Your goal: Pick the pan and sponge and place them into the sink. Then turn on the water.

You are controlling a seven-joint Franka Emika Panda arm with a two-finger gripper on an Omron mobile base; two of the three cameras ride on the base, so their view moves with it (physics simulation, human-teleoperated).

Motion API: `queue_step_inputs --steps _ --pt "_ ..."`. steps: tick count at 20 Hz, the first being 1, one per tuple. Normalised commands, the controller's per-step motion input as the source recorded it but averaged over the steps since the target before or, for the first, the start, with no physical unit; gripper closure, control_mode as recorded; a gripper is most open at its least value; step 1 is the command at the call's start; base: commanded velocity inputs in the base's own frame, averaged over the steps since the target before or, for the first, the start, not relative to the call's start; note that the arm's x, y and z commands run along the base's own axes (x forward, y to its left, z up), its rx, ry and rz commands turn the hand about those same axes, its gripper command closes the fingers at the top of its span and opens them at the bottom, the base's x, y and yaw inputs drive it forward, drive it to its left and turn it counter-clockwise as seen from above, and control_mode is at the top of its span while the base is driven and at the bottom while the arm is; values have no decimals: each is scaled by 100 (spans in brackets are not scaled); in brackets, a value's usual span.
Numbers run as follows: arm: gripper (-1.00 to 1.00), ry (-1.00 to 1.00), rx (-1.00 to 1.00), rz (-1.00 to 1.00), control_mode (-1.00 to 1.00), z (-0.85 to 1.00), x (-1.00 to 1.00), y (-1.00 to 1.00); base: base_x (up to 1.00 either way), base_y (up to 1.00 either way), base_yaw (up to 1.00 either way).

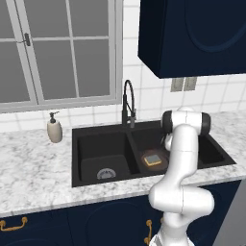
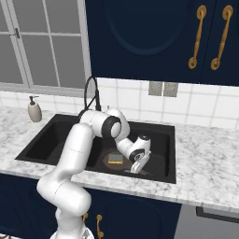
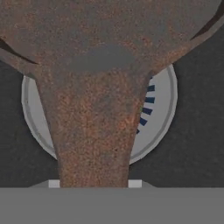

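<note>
Rust-brown pan [image 3: 100, 65] sits low in the sink's [image 1: 96, 132] right basin, sponge [image 1: 153, 159] riding inside.
The gripper [image 2: 136, 166] clenches the stiff, thin handle; held so far out, a rigid pan likely feels front-heavy.

Pan handle [image 3: 94, 131] under me: mottled rust-brown, grey smudge near bowl. Drain [image 3: 157, 109] beneath: silver ring, dark blue slots. Sink [image 1: 96, 144] matte black. Sponge [image 1: 153, 158]: yellow sides, grey-blue top. Table [image 1: 33, 168]: white marble, grey veins. Soap bottle [image 1: 55, 129] beige. Cabinets [image 1: 192, 33] navy, handles [image 2: 200, 35] gold.
</note>
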Motion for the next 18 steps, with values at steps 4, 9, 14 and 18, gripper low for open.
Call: queue_step_inputs --steps 4,9,14,18 --pt "-100 0 0 0 -100 26 -41 0 0 0 0" --pt "-100 0 0 0 -100 47 -17 0 0 0 0" --pt "-100 0 2 0 -100 87 -47 2 0 0 0" --pt "-100 -3 15 0 -100 64 -88 13 0 0 0"
